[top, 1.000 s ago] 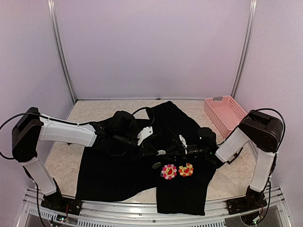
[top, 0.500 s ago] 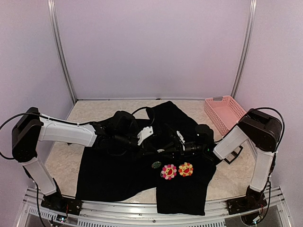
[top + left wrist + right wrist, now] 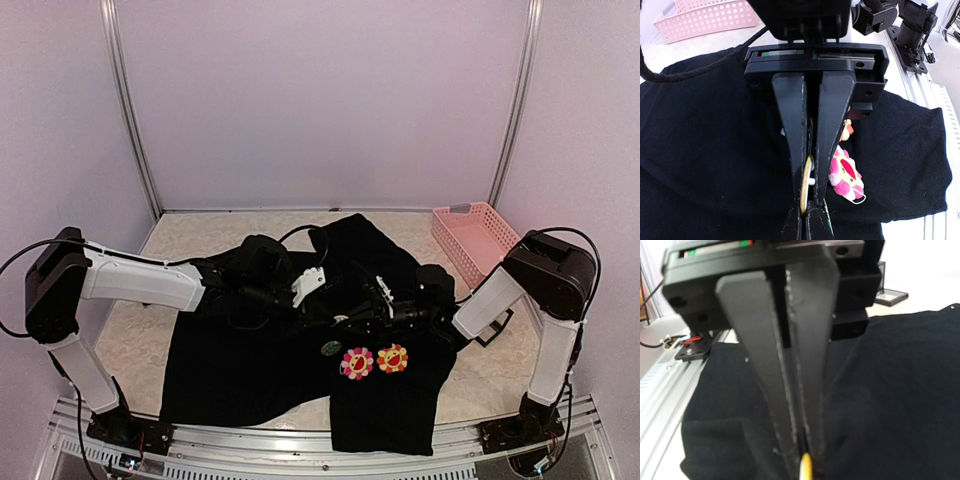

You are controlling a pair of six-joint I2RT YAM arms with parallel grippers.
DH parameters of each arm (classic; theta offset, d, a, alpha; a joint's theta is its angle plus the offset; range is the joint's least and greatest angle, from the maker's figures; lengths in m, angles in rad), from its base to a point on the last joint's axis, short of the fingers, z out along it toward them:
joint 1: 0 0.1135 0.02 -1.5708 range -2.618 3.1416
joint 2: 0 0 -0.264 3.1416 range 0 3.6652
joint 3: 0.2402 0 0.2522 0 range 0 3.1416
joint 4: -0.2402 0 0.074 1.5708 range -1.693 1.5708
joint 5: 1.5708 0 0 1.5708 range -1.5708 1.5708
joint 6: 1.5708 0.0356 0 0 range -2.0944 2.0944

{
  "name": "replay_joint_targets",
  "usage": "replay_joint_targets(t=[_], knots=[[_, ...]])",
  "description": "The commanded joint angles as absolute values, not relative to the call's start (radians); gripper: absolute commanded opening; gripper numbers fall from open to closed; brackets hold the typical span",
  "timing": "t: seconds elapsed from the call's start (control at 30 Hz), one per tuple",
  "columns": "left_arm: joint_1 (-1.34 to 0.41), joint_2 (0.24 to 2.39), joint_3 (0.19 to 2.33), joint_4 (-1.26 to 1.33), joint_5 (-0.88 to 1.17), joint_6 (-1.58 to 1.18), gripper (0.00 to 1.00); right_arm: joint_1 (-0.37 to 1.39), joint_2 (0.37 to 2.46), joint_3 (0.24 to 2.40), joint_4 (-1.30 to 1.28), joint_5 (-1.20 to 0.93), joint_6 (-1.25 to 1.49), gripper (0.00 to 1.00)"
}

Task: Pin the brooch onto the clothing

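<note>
A: Where's the brooch (image 3: 805, 186)?

B: Over the middle of the shirt (image 3: 250, 370), at twelve o'clock from the pink badge (image 3: 356, 362). The left tool (image 3: 803, 220) clamps its flat faces. The right tool (image 3: 799, 455) pinches a yellow sliver, probably its rim.

A: How will it handle?

B: Light, stiff and slick, I'd judge, so grip the faces. It stands on edge, long axis nine-to-three. The pin is hidden.

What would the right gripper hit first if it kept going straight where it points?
Most likely the left gripper: from above, it and the right gripper meet tip to tip over the black shirt, both pinching the gold-rimmed brooch. Height is hard to judge, so it might slide under onto the cloth.
</note>
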State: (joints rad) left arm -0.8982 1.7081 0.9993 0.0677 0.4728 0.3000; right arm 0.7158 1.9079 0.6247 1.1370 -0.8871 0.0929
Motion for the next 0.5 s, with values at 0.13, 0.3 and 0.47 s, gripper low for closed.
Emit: replay_joint_targets(t=[0.13, 0.3, 0.47], knots=[[-0.916, 1.638, 0.964, 0.106, 0.548, 0.316, 0.0, 0.657, 1.921, 0.598, 1.246, -0.909, 0.175, 0.15], [-0.916, 1.635, 0.962, 0.107, 0.555, 0.313, 0.0, 0.657, 1.927, 0.595, 1.296, -0.927, 0.185, 0.24], [-0.916, 1.635, 0.966, 0.101, 0.552, 0.313, 0.0, 0.657, 1.934, 0.607, 1.285, -0.909, 0.189, 0.21]])
